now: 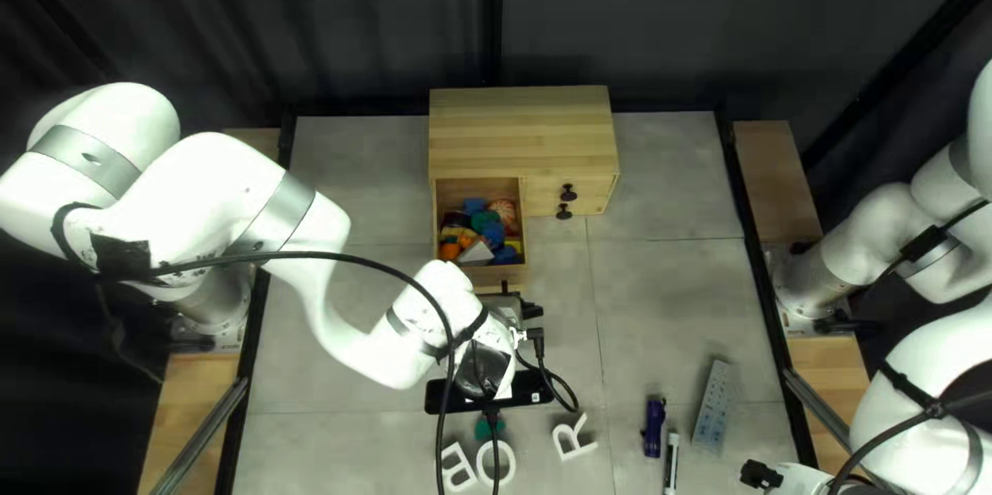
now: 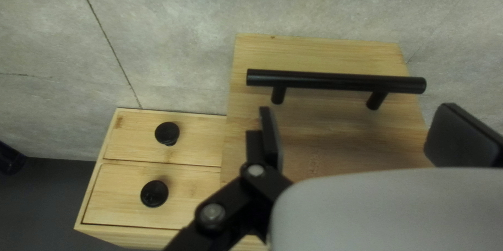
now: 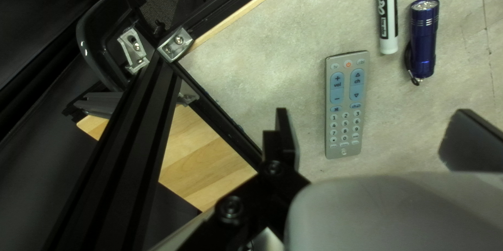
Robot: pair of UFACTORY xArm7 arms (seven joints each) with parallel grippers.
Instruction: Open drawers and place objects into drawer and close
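Left hand (image 1: 506,309) is spread wide, with the black handle (image 2: 335,80) of the open drawer (image 1: 486,276) set crosswise just ahead. The left arm (image 1: 362,350) is stretched, bent, over the counter (image 1: 661,299). Right hand (image 1: 762,474) is also held wide, the remote (image 3: 347,104) lying ahead of it.

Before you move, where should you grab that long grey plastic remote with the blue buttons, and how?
I'd pinch the remote across its middle, my right gripper coming from above, one finger by each long edge. It lies flat and is narrow that way, so it should fit between my open fingers.
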